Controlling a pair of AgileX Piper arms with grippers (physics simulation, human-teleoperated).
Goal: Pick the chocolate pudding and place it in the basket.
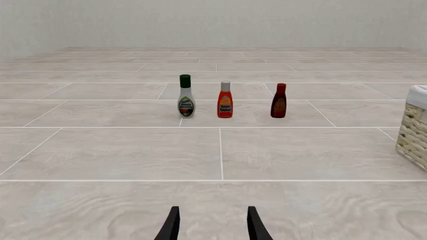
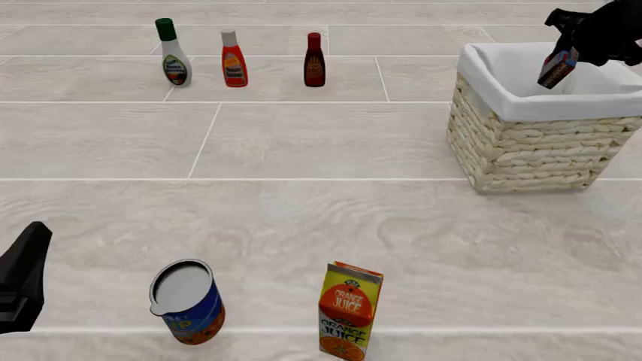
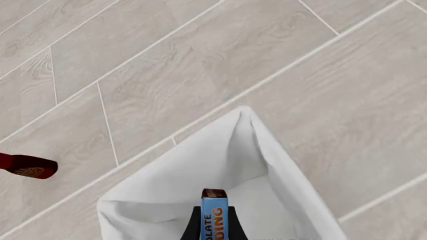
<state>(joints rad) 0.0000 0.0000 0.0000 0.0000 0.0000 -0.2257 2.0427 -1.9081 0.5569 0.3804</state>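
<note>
Front view shows a big floor of pale tiles point(image 2: 301, 143) under everything. At the far right sits the basket point(image 2: 531, 143), square and woven, with a white cloth point(image 2: 522, 71) folded over its rim. The right gripper point(image 2: 564, 47) hangs above the basket's open top. It is clenched on the chocolate pudding point(image 2: 557, 68), a small dark box held tilted in the air over the cloth. In the right wrist view the fingers pinch the box point(image 3: 214, 217) from both sides, and its blue edge faces the camera with the white lining point(image 3: 200, 170) below it.

At the near left edge is the left arm's dark end point(image 2: 22, 278). The left wrist view shows the left gripper point(image 1: 212, 225) with its two fingers apart and nothing between them.

Near the front stands an orange juice carton point(image 2: 348, 310). Just left of it is a blue can point(image 2: 188, 301) with a silver lid, leaning a bit.

Far away at the left, three bottles stand in a row. They are a white bottle point(image 2: 173, 53) with a green cap, an orange bottle point(image 2: 233, 59), and a dark red bottle point(image 2: 315, 60).
</note>
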